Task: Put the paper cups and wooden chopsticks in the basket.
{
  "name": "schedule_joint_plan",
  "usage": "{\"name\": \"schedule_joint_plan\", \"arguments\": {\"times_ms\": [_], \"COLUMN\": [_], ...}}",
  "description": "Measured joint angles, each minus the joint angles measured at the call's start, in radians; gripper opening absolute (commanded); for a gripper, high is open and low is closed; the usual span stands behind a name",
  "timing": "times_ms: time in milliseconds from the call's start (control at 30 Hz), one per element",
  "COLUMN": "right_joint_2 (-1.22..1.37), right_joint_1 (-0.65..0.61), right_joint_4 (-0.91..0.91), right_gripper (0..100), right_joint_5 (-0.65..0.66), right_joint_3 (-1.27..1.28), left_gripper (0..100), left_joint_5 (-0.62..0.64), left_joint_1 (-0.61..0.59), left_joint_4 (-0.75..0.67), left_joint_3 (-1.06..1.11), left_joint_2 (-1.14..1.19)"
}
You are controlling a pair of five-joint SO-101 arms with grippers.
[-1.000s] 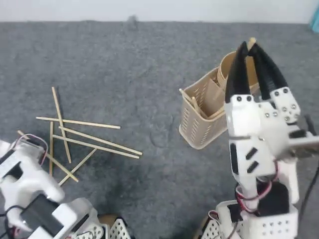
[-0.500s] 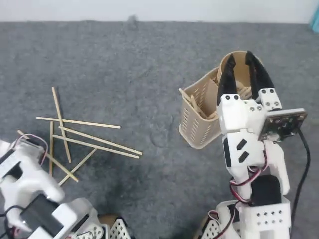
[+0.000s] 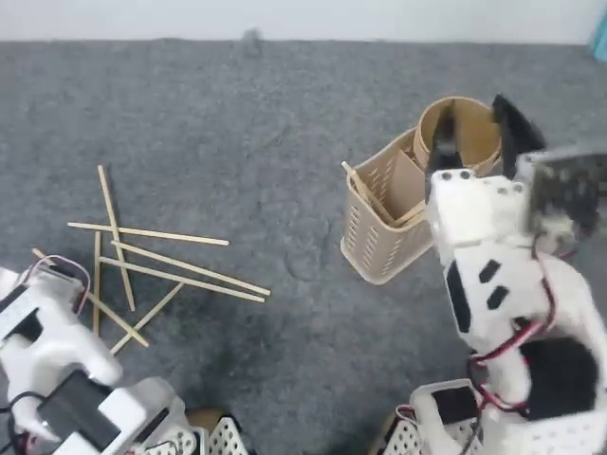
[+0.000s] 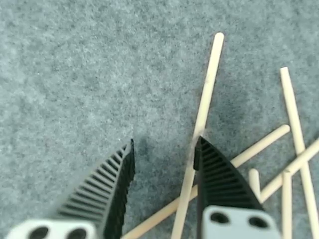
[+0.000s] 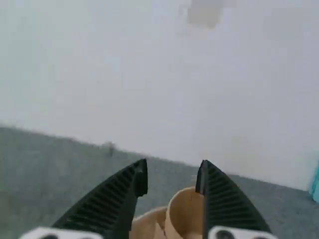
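Observation:
Several wooden chopsticks (image 3: 152, 258) lie crossed on the grey carpet at the left. My left gripper (image 4: 165, 142) hangs open just above them, with one chopstick (image 4: 203, 112) running beside a fingertip and others (image 4: 294, 149) off to the side. The tan slotted basket (image 3: 372, 237) stands at the right with a paper cup (image 3: 462, 128) and some chopsticks (image 3: 370, 194) inside. Over the cup, my right gripper (image 3: 474, 133) is open and holds nothing. In the right wrist view the right gripper (image 5: 173, 163) frames the cup (image 5: 183, 214) and the basket rim (image 5: 149, 221) below it.
Grey carpet (image 3: 266, 123) covers the table up to a pale wall (image 5: 149, 64) at the back. The left arm's white body (image 3: 47, 355) sits at the front left corner, the right arm's base (image 3: 503, 417) at the front right.
The right gripper went from nearly shut with a stick tip between its fingers to open and without it, while the arm drew back and tilted upward. The left arm stayed still.

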Motion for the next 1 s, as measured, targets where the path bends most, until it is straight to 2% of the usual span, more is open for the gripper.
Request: {"name": "schedule_joint_plan", "arguments": {"times_ms": [67, 167, 333, 633, 1000], "right_joint_2": [0.1, 0.265, 0.505, 0.818, 0.985], "right_joint_1": [-0.06, -0.089, -0.103, -0.133, -0.13], "right_joint_4": [0.173, 0.387, 0.588, 0.606, 0.606], "right_gripper": [16.5, 16.5, 16.6, 16.9, 16.6], "right_joint_5": [0.077, 0.114, 0.17, 0.193, 0.203], "right_joint_3": [-0.126, -0.298, -0.457, -0.471, -0.482], "left_gripper": [18, 18, 18, 18, 18], "left_joint_5": [0.0, 0.0, 0.0, 0.0, -0.002], "left_joint_1": [0.0, 0.0, 0.0, 0.0, 0.0], "left_joint_4": [0.0, 0.0, 0.0, 0.0, 0.0], "left_joint_3": [0.0, 0.0, 0.0, 0.0, 0.0], "left_joint_2": [0.0, 0.0, 0.0, 0.0, 0.0]}}
